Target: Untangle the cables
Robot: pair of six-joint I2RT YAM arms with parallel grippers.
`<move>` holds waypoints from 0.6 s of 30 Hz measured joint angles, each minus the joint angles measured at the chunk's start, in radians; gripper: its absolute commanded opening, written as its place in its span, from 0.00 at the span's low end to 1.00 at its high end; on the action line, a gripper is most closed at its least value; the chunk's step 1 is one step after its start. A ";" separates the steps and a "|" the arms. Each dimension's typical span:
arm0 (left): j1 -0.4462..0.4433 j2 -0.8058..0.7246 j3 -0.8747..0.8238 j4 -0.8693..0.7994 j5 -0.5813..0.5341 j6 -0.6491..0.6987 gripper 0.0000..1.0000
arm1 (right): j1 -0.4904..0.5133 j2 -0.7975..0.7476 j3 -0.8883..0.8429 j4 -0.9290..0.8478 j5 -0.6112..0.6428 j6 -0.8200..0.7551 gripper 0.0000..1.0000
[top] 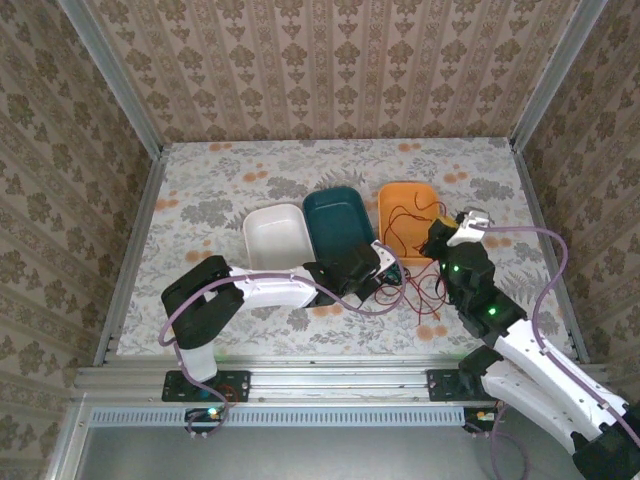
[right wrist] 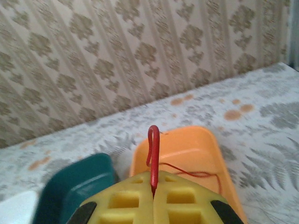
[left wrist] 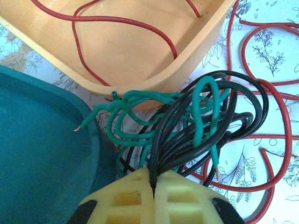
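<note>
Your left gripper (left wrist: 153,185) pinches the black cable (left wrist: 158,144), green cable (left wrist: 149,97) tangled just ahead; your right gripper (right wrist: 153,186) pinches the red cable (right wrist: 153,149), orange tray (right wrist: 196,149) beyond.

Soft, even light falls from overhead, so the bench (top: 200,190) looks bright and its shadows are faint and short. In the left wrist view the cables (left wrist: 201,121) are crisp, though the bench pales to bluish white. The right tool (right wrist: 153,189) looks sharp up close, and the wallpaper (right wrist: 93,56) behind it is slightly soft.
</note>
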State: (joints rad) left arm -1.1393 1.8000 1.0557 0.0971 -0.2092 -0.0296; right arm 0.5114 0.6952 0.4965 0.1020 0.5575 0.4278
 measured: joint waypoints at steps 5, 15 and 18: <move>0.000 0.000 0.000 0.000 0.000 0.000 0.00 | 0.000 -0.046 -0.014 -0.024 0.051 -0.011 0.00; 0.000 0.000 0.001 0.001 -0.001 -0.002 0.00 | 0.002 -0.056 0.251 -0.117 0.060 -0.064 0.00; 0.006 0.000 -0.003 0.011 0.000 -0.013 0.00 | 0.003 -0.016 0.333 -0.116 0.068 -0.093 0.00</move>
State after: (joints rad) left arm -1.1332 1.7996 1.0523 0.1078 -0.2096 -0.0429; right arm 0.5144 0.6796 0.8291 -0.0139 0.6254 0.3347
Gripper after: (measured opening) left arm 0.048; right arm 0.067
